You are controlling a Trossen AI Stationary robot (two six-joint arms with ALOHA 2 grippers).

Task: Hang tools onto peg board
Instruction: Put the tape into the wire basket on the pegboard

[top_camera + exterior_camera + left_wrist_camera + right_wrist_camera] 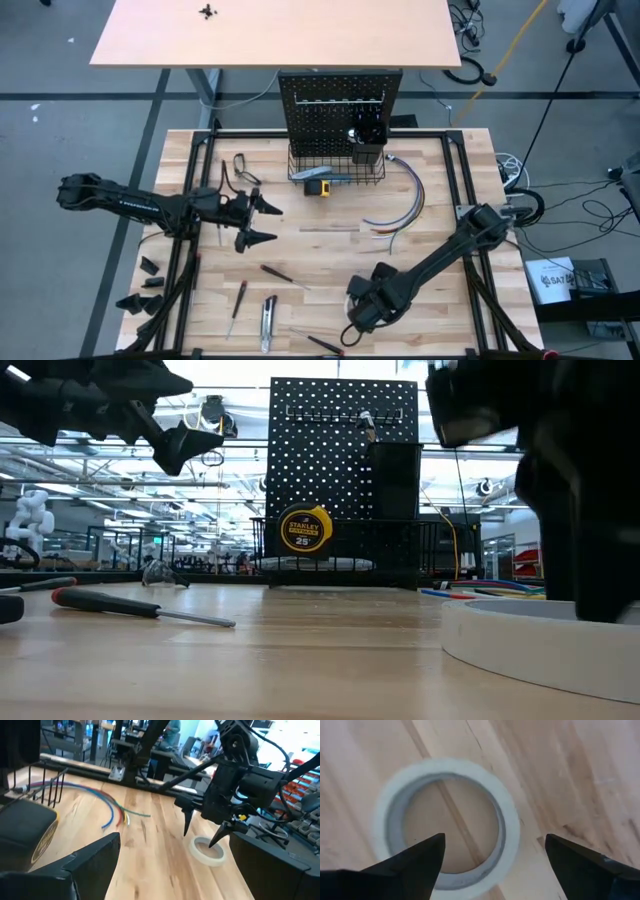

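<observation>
under right end effector (492, 852): tape roll (447, 822)

Bright even overhead light, soft faint shadows on the table (330, 250), white tape roll (447, 822) blurred close up, window glare behind the peg board (343, 455)

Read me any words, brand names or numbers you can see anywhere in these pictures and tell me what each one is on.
"STANLEY": on the round yellow-and-black face of the tape measure, low view.
"25": same face, lower part.
Small word under "STANLEY": too small to read.
White sheet with dark print on the floor right of the table, high view: too small to read.
No other legible text.
</observation>
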